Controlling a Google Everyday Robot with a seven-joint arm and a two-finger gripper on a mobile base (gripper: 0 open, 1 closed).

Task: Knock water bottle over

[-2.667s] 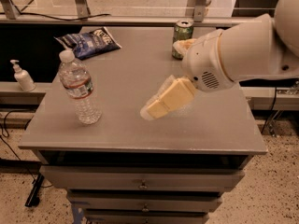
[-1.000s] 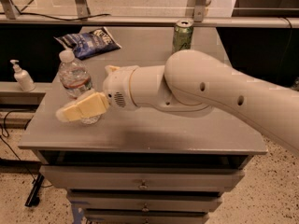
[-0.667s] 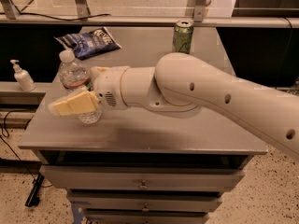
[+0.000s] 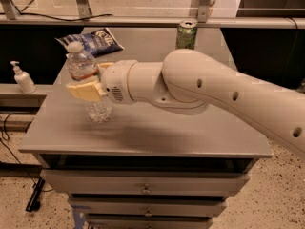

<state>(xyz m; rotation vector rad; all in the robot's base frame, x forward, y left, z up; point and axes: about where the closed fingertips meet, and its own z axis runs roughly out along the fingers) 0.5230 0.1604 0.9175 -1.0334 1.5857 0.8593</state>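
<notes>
The water bottle (image 4: 90, 75) is clear ribbed plastic with a white cap and stands upright on the grey table (image 4: 157, 132), near its left side. My gripper (image 4: 86, 89) has tan pads and is right against the bottle's middle, covering part of its label. The thick white arm (image 4: 200, 87) reaches in from the right across the table. The bottle's lower part shows below the gripper.
A green soda can (image 4: 187, 34) stands at the table's back right. A dark chips bag (image 4: 91, 40) lies at the back left, just behind the bottle. A small white pump bottle (image 4: 21, 78) stands on a lower ledge to the left. Drawers are under the table.
My gripper has swept left across the table from near the can to the bottle. In the last moment the bottle has shifted slightly back and right, still upright.
</notes>
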